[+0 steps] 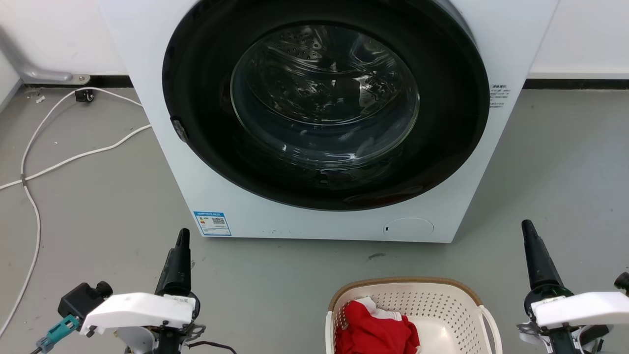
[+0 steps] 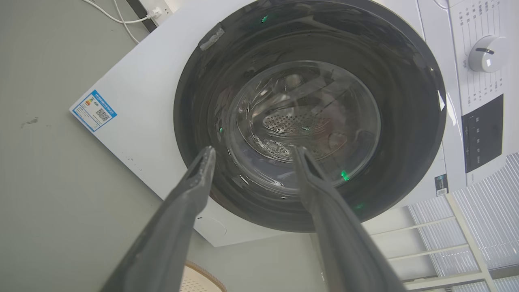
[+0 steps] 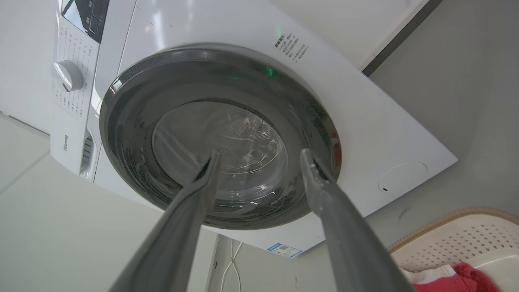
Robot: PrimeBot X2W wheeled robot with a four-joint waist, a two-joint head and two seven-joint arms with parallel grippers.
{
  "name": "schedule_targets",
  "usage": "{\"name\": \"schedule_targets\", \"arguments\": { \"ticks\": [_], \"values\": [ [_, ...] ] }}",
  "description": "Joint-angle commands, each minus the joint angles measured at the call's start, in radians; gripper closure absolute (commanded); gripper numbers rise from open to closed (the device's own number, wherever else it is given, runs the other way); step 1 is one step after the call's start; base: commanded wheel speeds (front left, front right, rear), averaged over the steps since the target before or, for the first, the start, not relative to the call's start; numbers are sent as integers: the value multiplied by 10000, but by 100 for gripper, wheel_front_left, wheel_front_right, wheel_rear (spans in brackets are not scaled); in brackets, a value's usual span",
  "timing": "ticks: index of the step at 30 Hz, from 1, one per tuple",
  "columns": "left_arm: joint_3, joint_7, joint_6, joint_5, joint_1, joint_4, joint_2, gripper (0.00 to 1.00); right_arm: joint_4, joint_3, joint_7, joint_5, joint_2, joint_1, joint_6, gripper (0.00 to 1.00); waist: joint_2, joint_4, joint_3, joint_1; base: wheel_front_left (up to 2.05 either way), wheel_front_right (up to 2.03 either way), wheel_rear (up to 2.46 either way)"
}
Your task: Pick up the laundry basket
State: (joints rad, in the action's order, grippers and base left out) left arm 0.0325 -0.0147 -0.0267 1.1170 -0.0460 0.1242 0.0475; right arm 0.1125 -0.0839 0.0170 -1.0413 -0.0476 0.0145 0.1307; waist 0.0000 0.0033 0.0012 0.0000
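Note:
The laundry basket (image 1: 442,305), cream-white with perforated sides and a brown rim, stands on the grey floor at the bottom of the head view, right of centre. A red and white garment (image 1: 373,329) lies in it. My left gripper (image 1: 183,236) is well to the basket's left and my right gripper (image 1: 528,228) is just right of it, both pointing at the washing machine. In the wrist views the left gripper (image 2: 253,150) and the right gripper (image 3: 260,152) are open with nothing between their fingers. A bit of the basket's rim (image 2: 202,278) shows in the left wrist view, and its corner (image 3: 458,235) in the right wrist view.
A white front-loading washing machine (image 1: 324,221) with a shut dark round door (image 1: 196,123) stands just beyond the basket. White cables (image 1: 34,196) trail over the floor at the left. Bare grey floor lies between the machine and the basket.

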Motion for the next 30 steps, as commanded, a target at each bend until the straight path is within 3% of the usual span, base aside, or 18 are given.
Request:
{"name": "schedule_targets", "arguments": {
  "ticks": [1, 30],
  "values": [
    [-78, -119, 57, -387, -33, -247, 28, 0, -297, 38, 91, 433, -26, 55, 2, 0, 0, 2, -1, 0, 0, 0, 0],
    [-1045, -1084, 840, -4719, 326, -912, 33, 0, -1211, 198, 1056, 4895, -31, -561, 1, 0, 0, 19, -27, 0, 0, 0, 0]
  ]
}}
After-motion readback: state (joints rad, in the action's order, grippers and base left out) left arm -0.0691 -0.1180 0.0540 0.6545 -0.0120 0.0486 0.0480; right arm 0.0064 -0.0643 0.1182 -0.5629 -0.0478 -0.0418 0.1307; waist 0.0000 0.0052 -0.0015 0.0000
